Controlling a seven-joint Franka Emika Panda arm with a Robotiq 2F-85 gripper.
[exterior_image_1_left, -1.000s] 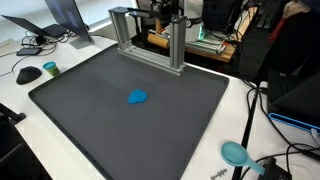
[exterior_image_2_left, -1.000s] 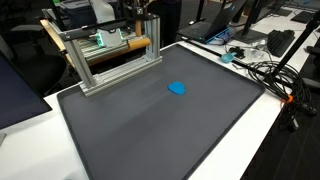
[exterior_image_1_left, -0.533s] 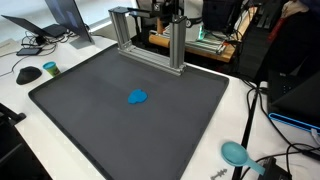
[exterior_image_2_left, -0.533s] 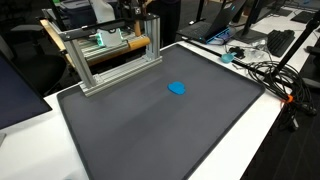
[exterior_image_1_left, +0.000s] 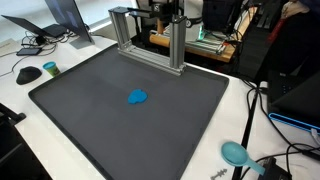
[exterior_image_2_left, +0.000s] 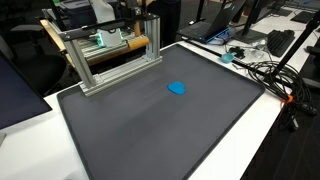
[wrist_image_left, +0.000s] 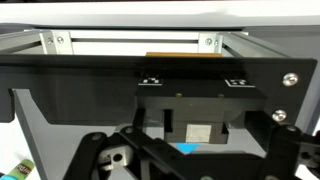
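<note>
- White table: carries a large dark grey rectangular mat.
- Mat centre: a small blue flat object lies here.
- Mat far edge: an aluminium-profile frame stands here.

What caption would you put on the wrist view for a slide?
Open hand facing an aluminium frame, a small blue object glimpsed between its fingers.

The gripper comes into the wrist view from the bottom edge with its jaws spread wide. Its black fingers stand well apart, one on each side of the pincer's middle, and each shows only in part. In both exterior views the arm behind the pincer is too dark and hidden to read its pose.
</note>
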